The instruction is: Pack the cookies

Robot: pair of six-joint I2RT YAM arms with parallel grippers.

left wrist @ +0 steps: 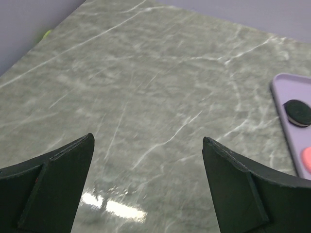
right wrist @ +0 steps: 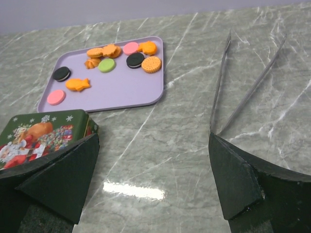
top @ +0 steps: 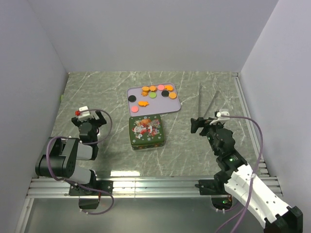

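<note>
The cookies [top: 153, 92] lie loose on a purple tray [top: 170, 106] at mid-table: several orange ones, some black, pink and one green. They also show in the right wrist view [right wrist: 116, 60]. A closed green Christmas tin [top: 146, 131] sits just in front of the tray. My left gripper [top: 90, 116] is open and empty, left of the tin. In its own view [left wrist: 148, 141] it is over bare table, with the tray's edge [left wrist: 284, 92] and a black cookie [left wrist: 297, 112] at the right. My right gripper [top: 201, 124] is open and empty, right of the tin [right wrist: 41, 133].
Metal tongs [top: 208, 102] lie on the table right of the tray, just beyond my right gripper; they also show in the right wrist view [right wrist: 243, 92]. White walls close in the table at the left, back and right.
</note>
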